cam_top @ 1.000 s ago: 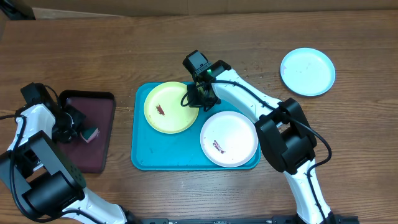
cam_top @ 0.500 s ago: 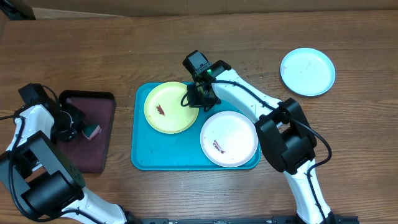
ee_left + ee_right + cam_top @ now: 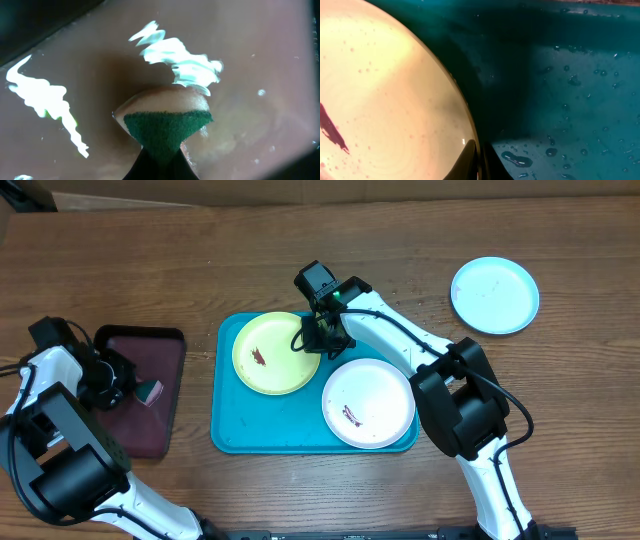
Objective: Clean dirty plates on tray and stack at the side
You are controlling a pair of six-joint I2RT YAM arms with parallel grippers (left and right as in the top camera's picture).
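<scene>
**A:** From above, where do we find the plates?

**B:** The turquoise tray [image 3: 300, 425] lies in the middle of the table [image 3: 200, 250]. The yellow-green plate [image 3: 270, 370] is in its upper left part and the white plate [image 3: 375, 390] in its lower right. Each has a dark-red smear [image 3: 258, 357]. The light blue plate [image 3: 494, 295] lies far right on the wood, outside the tray.

**A:** And the claws?

**B:** The right gripper [image 3: 312, 337] is at the yellow-green plate's right rim. The left gripper [image 3: 138, 387] is over the maroon tray [image 3: 150, 430] with a sponge [image 3: 151, 390].

**A:** What do we see from the left wrist?

**B:** The fingers are closed narrow on the sponge (green side towards us), over the wet maroon surface.

**A:** From the right wrist?

**B:** The fingers pinch the yellow-green plate's rim, and water drops [image 3: 517, 160] lie on the turquoise floor beside it.
</scene>
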